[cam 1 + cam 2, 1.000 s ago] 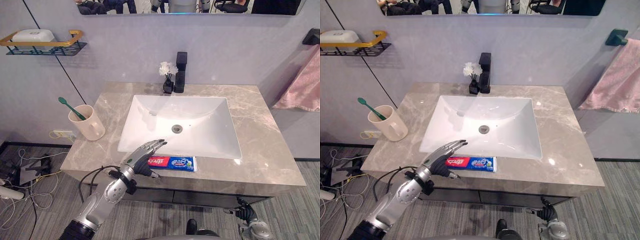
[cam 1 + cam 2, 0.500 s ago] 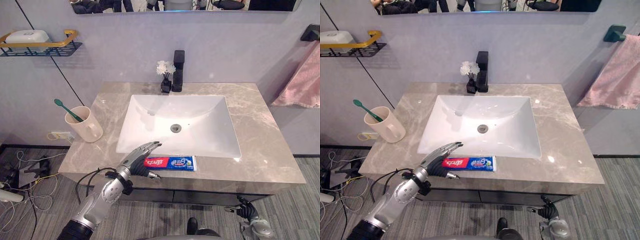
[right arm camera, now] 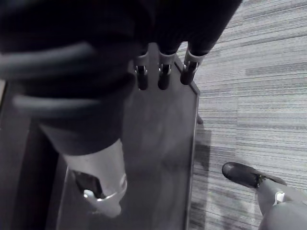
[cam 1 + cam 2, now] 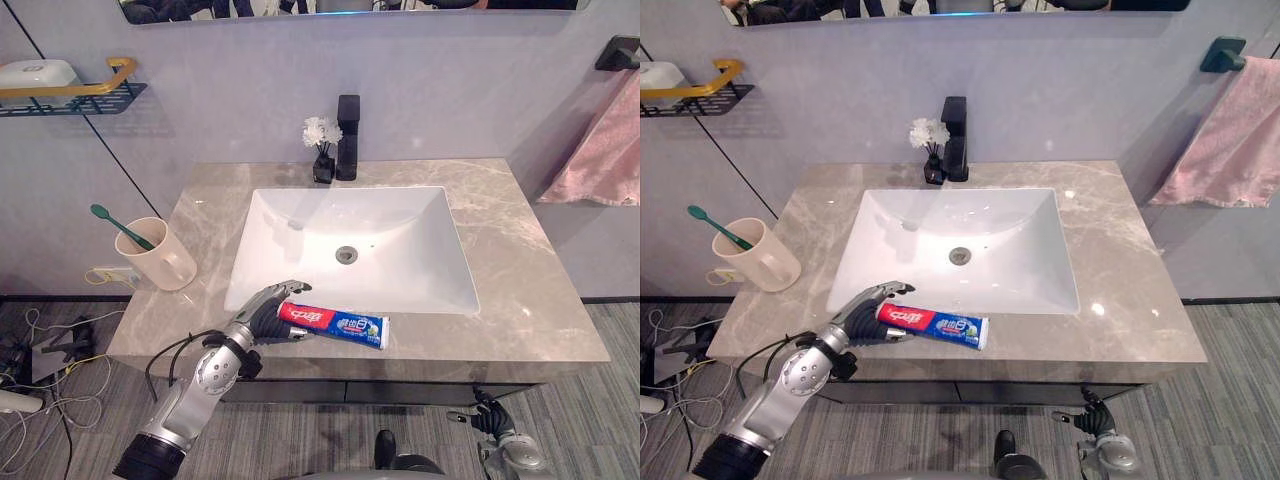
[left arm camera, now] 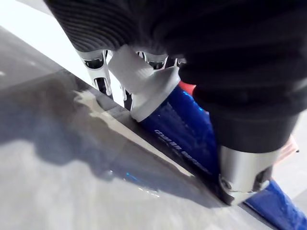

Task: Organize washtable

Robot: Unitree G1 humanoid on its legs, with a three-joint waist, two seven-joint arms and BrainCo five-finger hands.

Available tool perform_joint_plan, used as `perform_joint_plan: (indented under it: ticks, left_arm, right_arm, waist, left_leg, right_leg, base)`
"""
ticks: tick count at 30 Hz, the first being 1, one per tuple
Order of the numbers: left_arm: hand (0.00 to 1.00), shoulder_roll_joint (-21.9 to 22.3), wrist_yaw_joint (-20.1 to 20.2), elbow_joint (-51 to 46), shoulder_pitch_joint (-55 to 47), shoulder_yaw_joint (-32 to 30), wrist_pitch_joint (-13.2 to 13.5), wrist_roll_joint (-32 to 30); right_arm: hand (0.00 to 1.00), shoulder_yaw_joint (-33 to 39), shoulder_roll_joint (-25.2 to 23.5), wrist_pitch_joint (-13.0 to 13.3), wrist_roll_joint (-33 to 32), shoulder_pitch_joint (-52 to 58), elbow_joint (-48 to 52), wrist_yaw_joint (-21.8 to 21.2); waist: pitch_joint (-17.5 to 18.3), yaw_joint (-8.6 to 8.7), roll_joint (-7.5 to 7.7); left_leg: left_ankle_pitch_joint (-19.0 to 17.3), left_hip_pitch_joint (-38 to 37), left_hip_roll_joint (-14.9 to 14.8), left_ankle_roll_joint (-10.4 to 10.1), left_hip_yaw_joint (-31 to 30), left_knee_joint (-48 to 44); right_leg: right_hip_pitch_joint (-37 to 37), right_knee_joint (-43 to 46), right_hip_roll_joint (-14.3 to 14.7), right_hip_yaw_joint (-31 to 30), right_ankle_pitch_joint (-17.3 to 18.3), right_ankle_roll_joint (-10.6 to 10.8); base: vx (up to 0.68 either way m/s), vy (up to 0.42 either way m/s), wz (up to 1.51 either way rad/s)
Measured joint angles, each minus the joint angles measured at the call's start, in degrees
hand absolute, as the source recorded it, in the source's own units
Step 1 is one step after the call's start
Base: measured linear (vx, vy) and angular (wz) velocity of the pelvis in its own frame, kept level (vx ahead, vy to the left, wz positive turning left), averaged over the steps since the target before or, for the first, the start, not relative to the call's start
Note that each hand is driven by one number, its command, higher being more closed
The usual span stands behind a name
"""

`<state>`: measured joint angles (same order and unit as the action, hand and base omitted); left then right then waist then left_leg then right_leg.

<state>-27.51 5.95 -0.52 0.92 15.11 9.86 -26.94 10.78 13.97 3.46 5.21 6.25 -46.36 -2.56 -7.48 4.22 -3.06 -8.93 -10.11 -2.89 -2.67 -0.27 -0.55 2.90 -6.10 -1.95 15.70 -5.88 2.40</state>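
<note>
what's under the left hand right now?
The red end of the toothpaste tube, which lies on the counter in front of the sink. The left hand is curled round it, the blue end sticks out. The fingers cover the cap.

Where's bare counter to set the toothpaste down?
Widest bare patch: the counter strip between the sink and the right edge, running back to the wall. A narrower strip lies between the cup and the sink. Crowded: the front lip, where the left hand grips the toothpaste, and back centre, with the faucet and flower vase.
</note>
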Motion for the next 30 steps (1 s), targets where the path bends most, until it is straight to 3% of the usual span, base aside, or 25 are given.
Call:
perform_joint_plan:
  ticks: [15, 21, 30]
  left_arm:
    - [1.00, 1.0, -1.7, 0.5, 1.5, 0.5, -0.3, -0.3]
    - [1.00, 6.4, -5.1, -2.9, 1.5, 0.4, -0.9, -0.1]
    - [1.00, 15.5, -10.1, -9.3, 2.3, 0.2, -0.9, 2.4]
  right_arm:
    - [0.00, 0.0, -0.3, 0.1, -1.9, -0.3, 0.6, 0.2]
    - [0.00, 5.0, -2.5, 0.4, -4.9, -0.3, 0.9, 1.7]
    - [0.00, 16.4, -4.8, 0.7, -12.6, 2.4, 11.5, 4.2]
  waist:
    - [-0.3, 1.19, 0.51]
    - [-0.3, 1.22, 0.50]
    - [-0.2, 1.15, 0.58]
  left_leg:
    - [0.0, -0.2, -0.1, 0.0, 0.8, 0.1]
    - [-0.2, -0.2, -0.2, 0.2, 1.9, 0.1]
    - [-0.3, 1.3, 0.0, 0.4, 4.2, -0.5]
  right_leg:
    - [0.1, 0.0, 0.2, -0.8, 0.0, 0.0]
    - [-0.5, 0.0, 0.4, -1.7, 0.0, 0.0]
    - [-2.4, 0.1, 0.7, -4.4, -0.8, -0.2]
  base:
    - [0.00, 0.008, -0.02]
    - [0.02, 0.027, -0.08]
    - [-0.01, 0.020, -0.12]
